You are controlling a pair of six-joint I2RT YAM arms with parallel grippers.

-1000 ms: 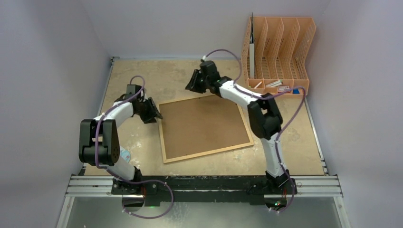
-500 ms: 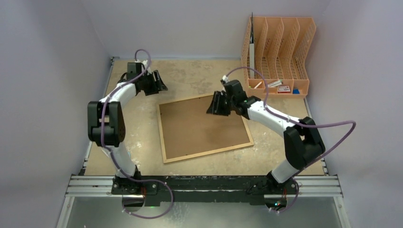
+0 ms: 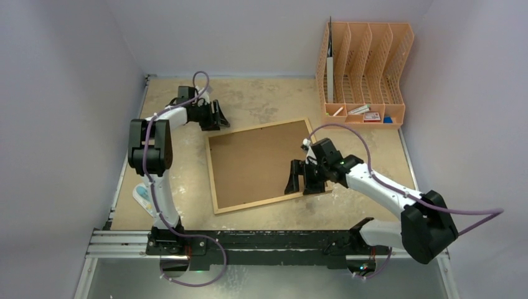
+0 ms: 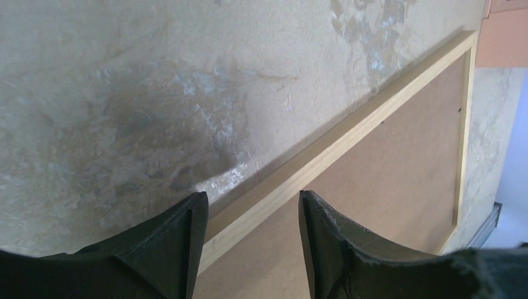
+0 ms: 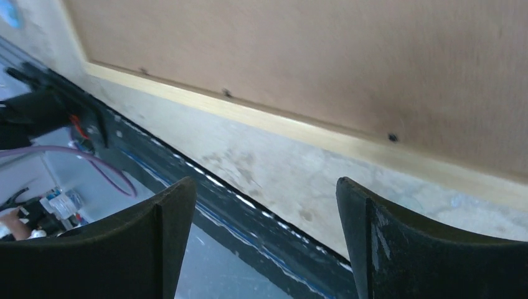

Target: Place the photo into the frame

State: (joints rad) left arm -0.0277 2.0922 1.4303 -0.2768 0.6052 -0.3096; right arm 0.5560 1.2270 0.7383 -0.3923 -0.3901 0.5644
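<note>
**Top external view: frame lies back-up, photo out of sight**

The frame (image 3: 264, 163) lies flat on the table (image 3: 261, 99), brown back upward and a little skewed. The photo shows in no view, and I cannot tell whether it sits under the back. The left gripper (image 3: 216, 116) hangs at the frame's far-left corner, jaws partly apart and empty, with the wooden border running between its fingers in the left wrist view. The right gripper (image 3: 301, 182) stands at the near-right edge, jaws spread wide, holding nothing.

The border lies flush on the table, so a closing finger may shove the frame sideways instead of catching it. A lift from one corner alone could twist the frame or loosen the back.
</note>
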